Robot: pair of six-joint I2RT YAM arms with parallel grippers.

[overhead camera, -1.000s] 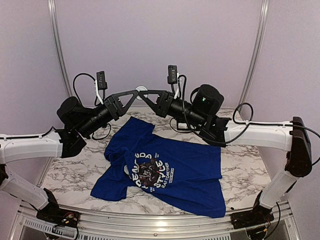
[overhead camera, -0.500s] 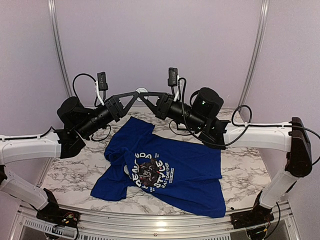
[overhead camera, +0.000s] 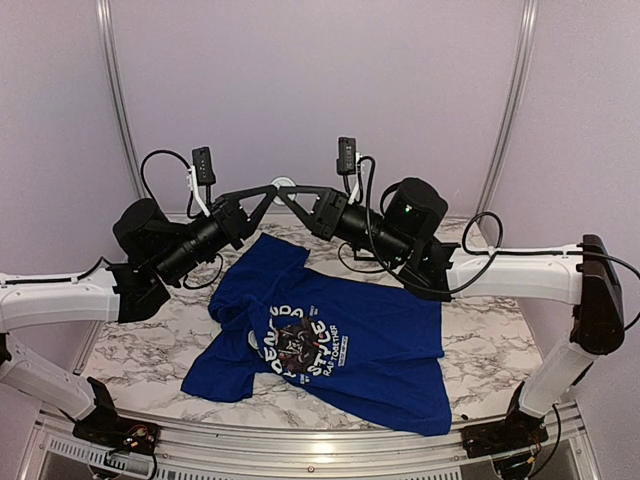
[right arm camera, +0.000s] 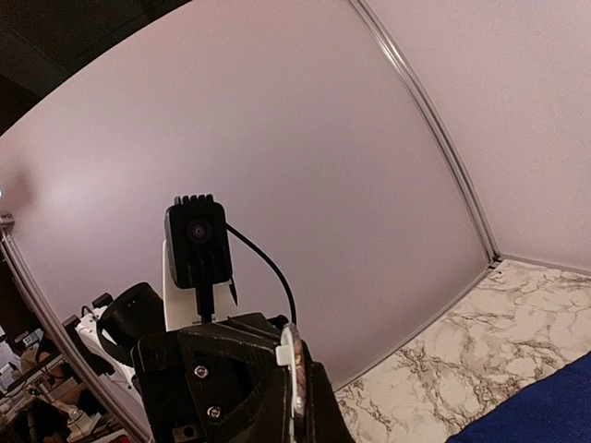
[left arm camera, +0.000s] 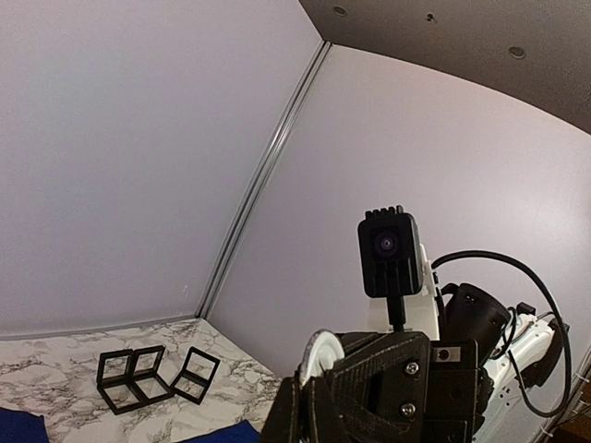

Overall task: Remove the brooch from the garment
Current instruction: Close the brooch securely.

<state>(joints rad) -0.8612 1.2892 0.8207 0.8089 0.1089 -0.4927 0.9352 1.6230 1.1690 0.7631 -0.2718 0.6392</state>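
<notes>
The garment (overhead camera: 335,342), a royal-blue T-shirt with a panda print, lies crumpled on the marble table; blue corners of it show in the wrist views (left arm camera: 222,434) (right arm camera: 545,406). The brooch (overhead camera: 283,182), a small white round disc, hangs in the air well above the shirt's far edge. My left gripper (overhead camera: 271,188) and right gripper (overhead camera: 294,189) meet tip to tip there, both shut on the brooch. In the left wrist view the brooch (left arm camera: 323,355) sticks up from my left gripper (left arm camera: 305,411). In the right wrist view the brooch (right arm camera: 295,369) shows edge-on beside my right gripper (right arm camera: 309,411).
Black wire-frame cubes (left arm camera: 152,374) stand on the marble table (overhead camera: 140,345) near the back wall. Metal corner posts (overhead camera: 115,90) rise at the back left and right. Cables loop from both wrists above the shirt's far side.
Both arms shifted slightly while the brooch stayed pinched between the two tips at about the same height. The shirt has not moved.
</notes>
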